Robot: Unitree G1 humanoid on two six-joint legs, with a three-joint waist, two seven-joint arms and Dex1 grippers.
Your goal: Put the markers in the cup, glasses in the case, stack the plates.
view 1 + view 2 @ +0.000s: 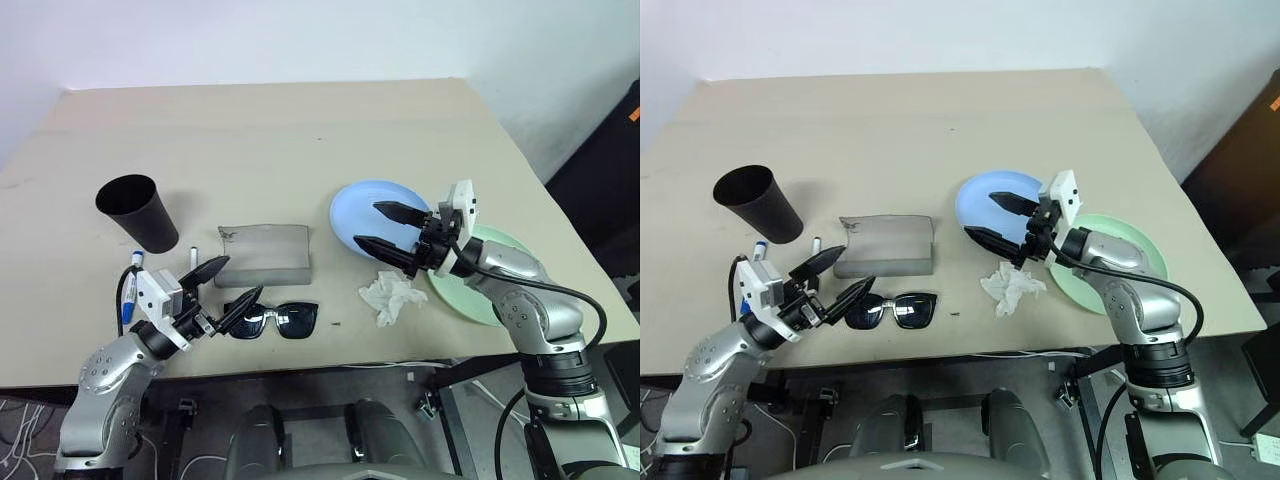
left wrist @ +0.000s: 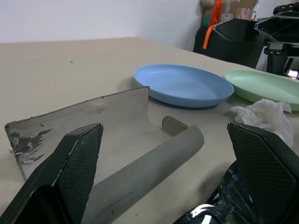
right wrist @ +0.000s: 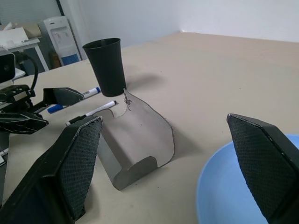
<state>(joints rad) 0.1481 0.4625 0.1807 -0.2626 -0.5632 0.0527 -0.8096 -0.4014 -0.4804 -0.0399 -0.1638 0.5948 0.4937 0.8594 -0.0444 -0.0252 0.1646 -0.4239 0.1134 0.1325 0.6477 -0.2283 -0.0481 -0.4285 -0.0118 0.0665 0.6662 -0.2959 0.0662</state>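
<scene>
The black cup (image 1: 140, 212) stands at the table's left. Between it and my left arm lie the two markers, the blue-capped marker (image 1: 130, 290) and the thin black-capped marker (image 1: 192, 258). The grey case (image 1: 265, 254) lies mid-table with its flap lifted (image 2: 93, 121). In front of it lie the glasses (image 1: 280, 319), folded. My left gripper (image 1: 243, 276) hangs open just left of the glasses, one finger near their frame. The blue plate (image 1: 365, 200) and the green plate (image 2: 266, 84) lie side by side at the right. Over the blue plate's near edge my right gripper (image 1: 368, 224) is open and holds nothing.
A crumpled white tissue (image 1: 392, 297) lies in front of the two plates, near the table's front edge. The far half of the table (image 1: 280, 120) is bare. Black equipment stands off the table's right side.
</scene>
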